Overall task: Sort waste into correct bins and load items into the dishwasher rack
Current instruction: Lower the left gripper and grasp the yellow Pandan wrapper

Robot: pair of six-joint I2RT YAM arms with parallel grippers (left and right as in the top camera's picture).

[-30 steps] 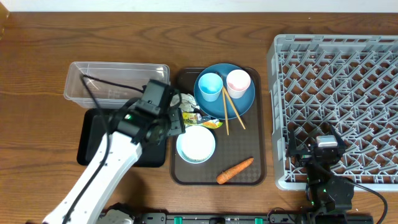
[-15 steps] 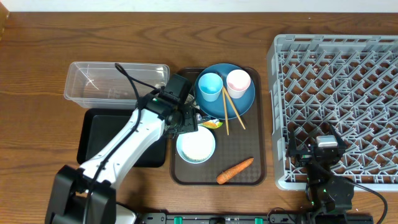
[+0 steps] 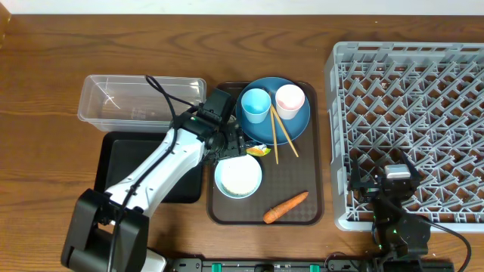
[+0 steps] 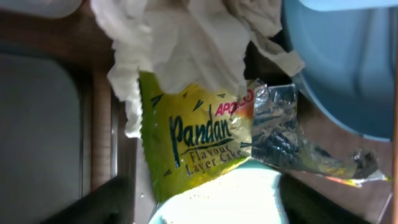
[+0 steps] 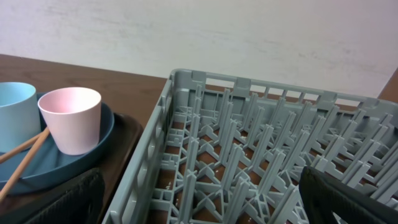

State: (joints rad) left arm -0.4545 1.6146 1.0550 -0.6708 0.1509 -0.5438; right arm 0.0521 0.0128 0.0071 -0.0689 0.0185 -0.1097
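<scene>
My left gripper [image 3: 231,143] is open just above the left end of the brown serving tray [image 3: 302,181]. In the left wrist view its dark fingers [image 4: 93,205] stand either side of the yellow-green wrapper [image 4: 193,137] and the white bowl's rim [image 4: 217,199], with crumpled white paper [image 4: 180,43] just beyond. The blue plate [image 3: 291,121] carries the light blue cup [image 3: 255,102], the pink cup [image 3: 290,98] and two chopsticks [image 3: 276,132]. The carrot [image 3: 286,206] lies on the tray's front. My right gripper [image 3: 389,181] is open and empty over the grey rack [image 3: 408,98].
The clear container [image 3: 140,98] stands at the back left and the black tray [image 3: 128,162] lies in front of it, partly under my left arm. The right wrist view shows the rack's wall [image 5: 149,155] beside the pink cup [image 5: 70,118].
My left gripper has moved right, from over the black tray's edge to the wrapper and paper at the serving tray's left end. The right arm has not moved.
</scene>
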